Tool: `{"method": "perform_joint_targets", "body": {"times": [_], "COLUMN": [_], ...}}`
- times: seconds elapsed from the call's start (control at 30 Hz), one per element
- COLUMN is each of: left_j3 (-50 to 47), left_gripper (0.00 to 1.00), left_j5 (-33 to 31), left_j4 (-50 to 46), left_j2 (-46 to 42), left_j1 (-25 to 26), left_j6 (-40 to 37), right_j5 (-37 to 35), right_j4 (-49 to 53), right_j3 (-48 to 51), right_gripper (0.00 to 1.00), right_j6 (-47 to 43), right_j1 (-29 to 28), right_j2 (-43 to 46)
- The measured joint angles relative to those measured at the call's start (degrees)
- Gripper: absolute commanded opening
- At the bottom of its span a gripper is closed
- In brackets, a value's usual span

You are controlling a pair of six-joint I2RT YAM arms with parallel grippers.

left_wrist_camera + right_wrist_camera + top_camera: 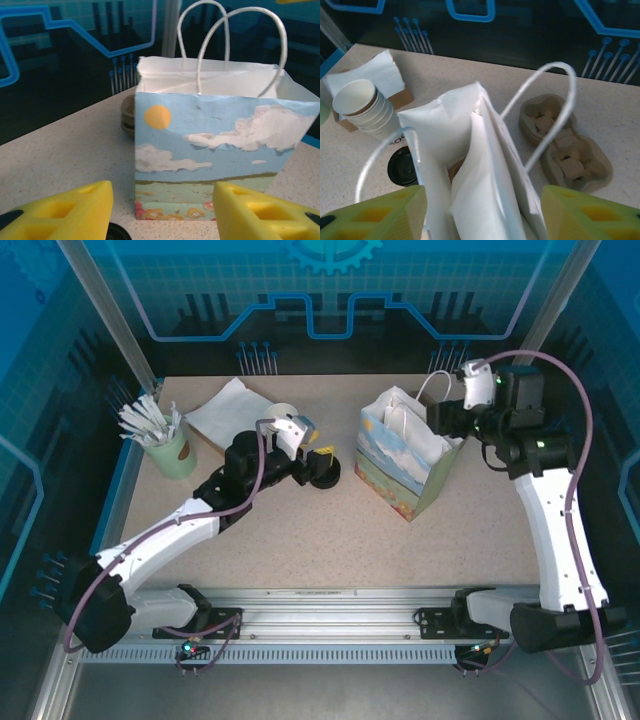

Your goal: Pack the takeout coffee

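A round black plastic lid, with no cup under it, lies on the speckled table near the cloud-printed paper bag, just ahead of my left gripper, jaws wide and empty; with my right gripper equally open and empty above the bag's half-folded mouth, a cup may snag there and topple the unheld bag.

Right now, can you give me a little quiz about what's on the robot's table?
1. True or false: the paper bag lies flat on its side.
2. Pick one: the white sticks stand in A) a green cup, B) a glass jar, C) the bag.
3. Fill in: the table has a ___ lid on it.
Key: 1 false, it stands upright; 2 A; 3 black.
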State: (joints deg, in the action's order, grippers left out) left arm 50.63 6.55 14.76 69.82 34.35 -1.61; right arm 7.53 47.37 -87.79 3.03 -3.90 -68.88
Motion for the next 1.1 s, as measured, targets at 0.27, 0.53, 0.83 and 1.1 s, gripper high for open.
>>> {"method": "perform_joint_targets", "body": {"times": [0.27, 0.53, 0.83, 1.1], "left_j3": [-0.2, -0.2, -0.2, -0.2], "left_gripper": [0.61, 0.61, 0.61, 0.61], "left_j5": [-0.9, -0.7, -0.7, -0.7], "left_j4": [-2.3, -4.1, -4.3, -4.3], "left_j2": [-1.8, -2.1, -2.1, -2.1], "left_j1": [0.0, 0.0, 0.0, 0.0], "left_j6": [7.9, 11.0, 12.1, 12.2], "right_j5": [8.6, 18.6, 24.5, 24.9], "right_j4": [-3.4, -8.5, -14.3, -16.6], "right_j3": [13.9, 19.3, 23.0, 23.4], "right_gripper": [0.78, 0.79, 0.78, 0.78], "right_j6": [6.3, 11.5, 16.2, 18.6], "right_j1": [10.6, 12.9, 12.7, 9.9], "right_j2": [2.2, 2.1, 2.1, 2.1]}}
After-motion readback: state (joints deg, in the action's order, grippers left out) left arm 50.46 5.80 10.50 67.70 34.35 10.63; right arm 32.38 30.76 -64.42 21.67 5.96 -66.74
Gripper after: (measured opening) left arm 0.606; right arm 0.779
